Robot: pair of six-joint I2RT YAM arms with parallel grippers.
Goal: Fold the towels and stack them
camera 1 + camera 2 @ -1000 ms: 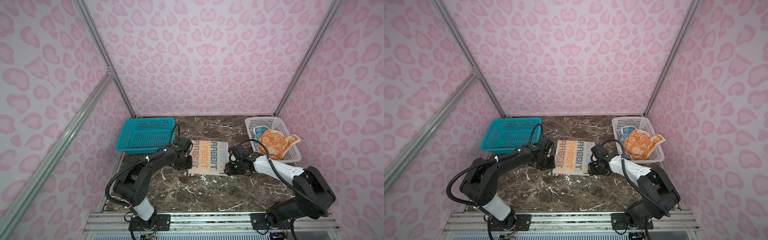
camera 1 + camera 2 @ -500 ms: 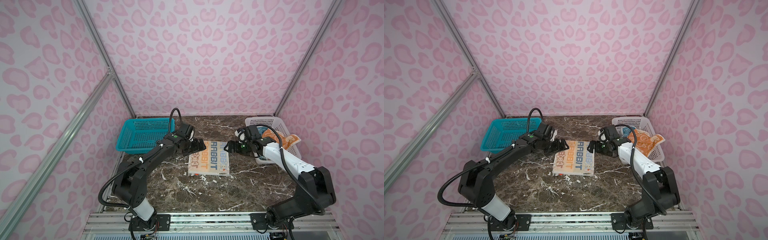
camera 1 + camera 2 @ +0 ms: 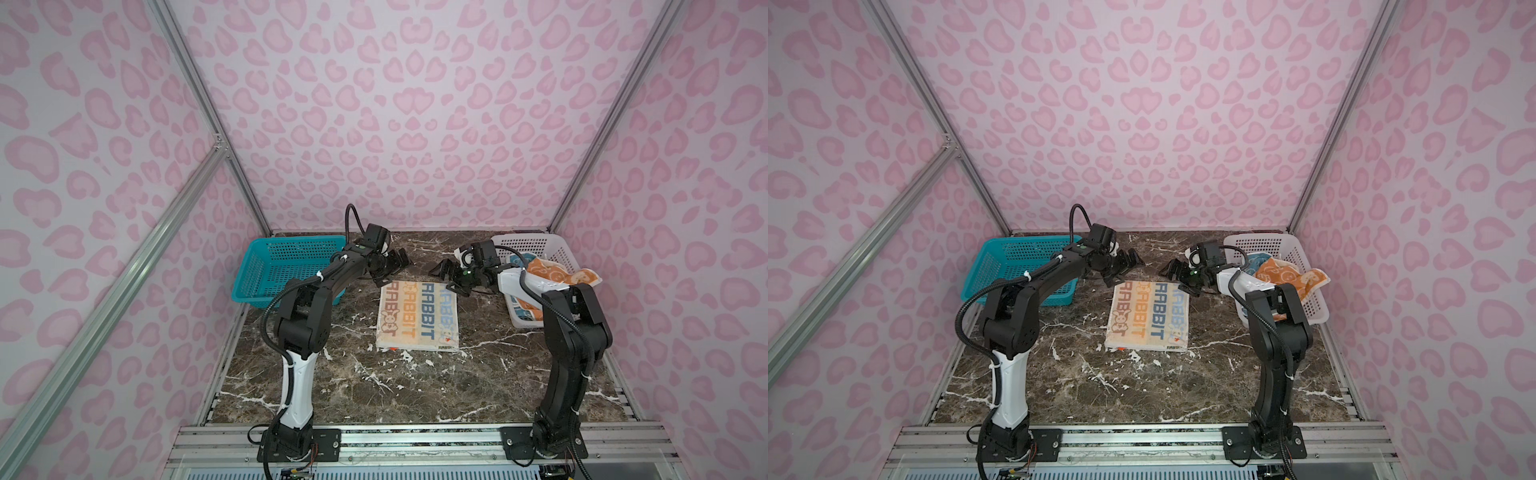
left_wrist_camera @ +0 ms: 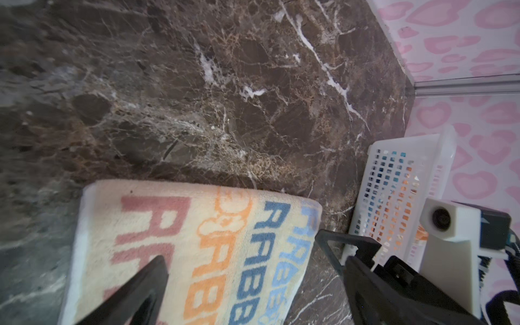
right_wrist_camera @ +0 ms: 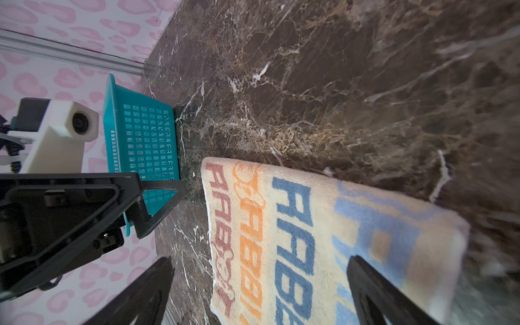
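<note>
Found spread wide and empty: left gripper (image 3: 392, 268), right gripper (image 3: 446, 278), above far edge of cream towel (image 3: 417, 318). Advise level, simultaneous corner pinches, edges aligned squarely.

Black jointed arms (image 3: 305, 316), white lower shells (image 3: 297, 386), looped black cables (image 3: 348, 220), white camera housings (image 4: 450, 222).

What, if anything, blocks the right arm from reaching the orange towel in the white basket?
Probably nothing, so likely yes. The right tool is open and empty, just beside the white basket. The orange towel lies uppermost there, uncovered; only the arm's own forearm crosses above the basket.
</note>
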